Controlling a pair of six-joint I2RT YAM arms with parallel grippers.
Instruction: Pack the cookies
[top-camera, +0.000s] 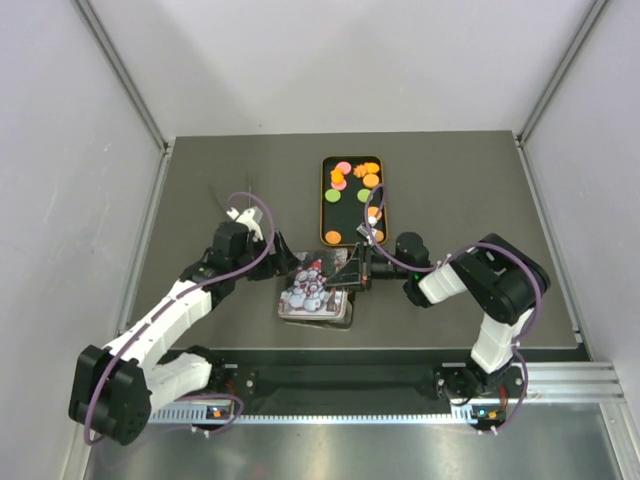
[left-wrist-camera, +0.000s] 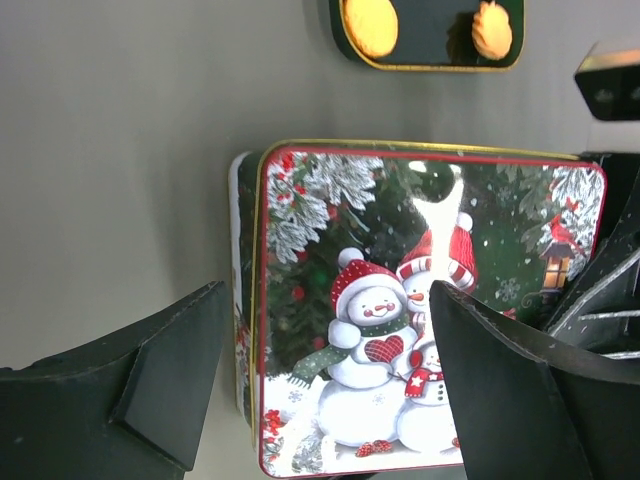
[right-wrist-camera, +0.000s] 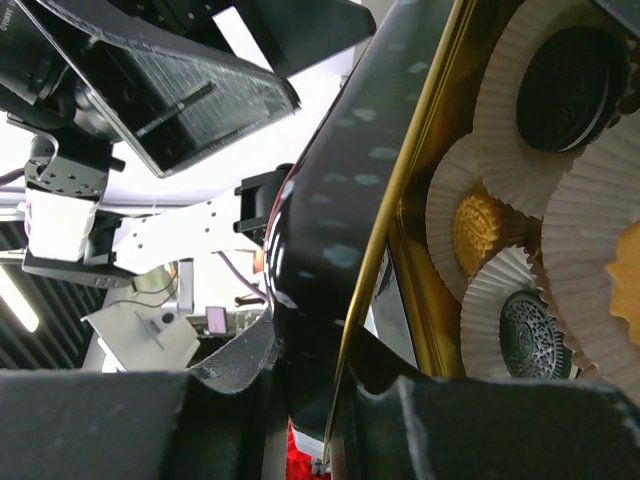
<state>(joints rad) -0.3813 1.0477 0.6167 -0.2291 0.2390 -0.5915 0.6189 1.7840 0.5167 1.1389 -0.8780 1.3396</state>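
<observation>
At mid-desk, your right claw is clenched on the edge of the snowman lid, which stands tilted above the tin. Your right wrist camera looks past the lid's dark rim into the tin, where white liners hold two black cookies and at least one orange one. Your left claw hangs released at the tin's left side, gripping nothing; its wrist view shows one finger over the lid and the other over bare desk. Just beyond the tin lies a black tray with a gold rim, carrying loose cookies in orange, pink and green. Most sit at its far end, and two orange ones sit at the near end, close to your right claw.
</observation>
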